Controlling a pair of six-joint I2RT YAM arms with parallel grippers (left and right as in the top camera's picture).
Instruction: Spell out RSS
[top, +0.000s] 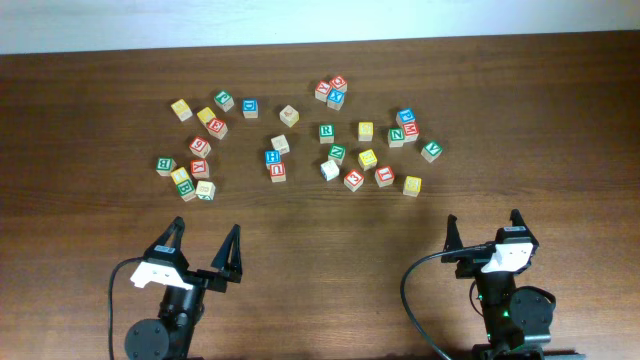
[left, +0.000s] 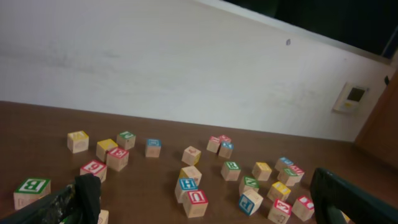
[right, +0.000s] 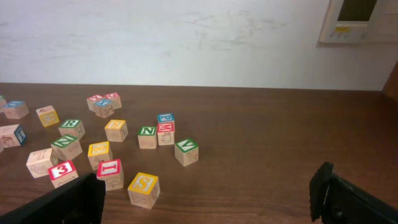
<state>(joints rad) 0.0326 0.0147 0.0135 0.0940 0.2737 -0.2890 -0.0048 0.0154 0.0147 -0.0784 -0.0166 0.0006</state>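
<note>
Nothing of the word is laid out yet, as far as the pictures show; no three cubes stand in a row, and the whole set lies loosely scattered across the far half of the dark wooden bench (top: 320, 235). The green-and-white wooden letter cube (top: 326, 131) showing R sits right of centre in the scatter, apart from its neighbours. Two yellow-faced wooden cubes lie close by, one just to its right (top: 365, 130) and one nearer the robot (top: 367, 158); a third yellow one (top: 411, 185) lies further right, and more yellow ones sit in the left cluster. Their letters are too small to read from overhead, so I cannot tell which carry an S.

The left end effector (top: 207, 228) hangs with its jaws spread wide and nothing between them, near the front edge of the bench and well apart from every cube; the right end effector (top: 484, 218) is likewise spread wide and empty, on the right side.

By my judgement the task is at its very start; finding both S cubes, picking all three letters and setting them side by side in order all remain to be done.
</note>
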